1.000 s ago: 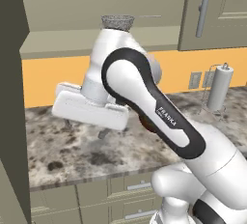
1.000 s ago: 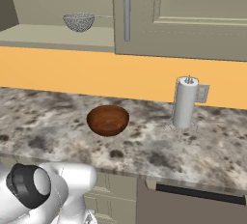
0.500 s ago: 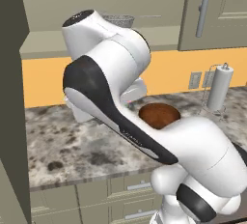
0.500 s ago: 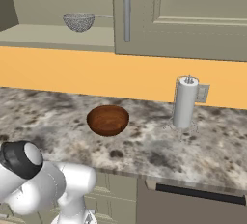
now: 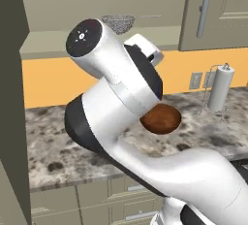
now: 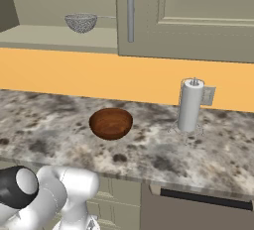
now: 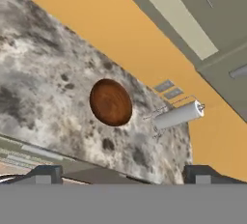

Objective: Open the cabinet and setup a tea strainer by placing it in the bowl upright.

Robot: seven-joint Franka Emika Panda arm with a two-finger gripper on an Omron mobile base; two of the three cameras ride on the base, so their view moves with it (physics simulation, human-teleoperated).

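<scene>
The tall grey-beige wall cabinet [image 6: 59,6] is being seen standing open, its wide recessed-panel door [image 5: 8,98] swung out along the left edge of the left base view. The small round silver-grey wire-mesh tea strainer [image 6: 81,23] is being seen resting on the cabinet's bare shelf, toward the shelf's right end and well back from its front edge, with its thin straight wire handle pointing right toward the narrower closed door [image 6: 188,16] and that door's long vertical silver bar handle [image 6: 130,8].

The speckled grey stone countertop [image 6: 44,125] is being shown below, beneath an orange backsplash [image 6: 64,73]. The round, shallow, dark reddish-brown wooden bowl [image 6: 110,123] is being seen sitting upright and empty about midway between the counter's front edge and its back wall. A white paper-towel roll on a wire stand [image 6: 190,106] is being seen standing to the bowl's right, well apart from it and near the back wall.

The gripper [image 7: 120,174] is being held above the counter's front edge, looking down at the bowl; its two dark fingertips [image 7: 43,174] are being shown spread wide apart, with nothing between them.
</scene>
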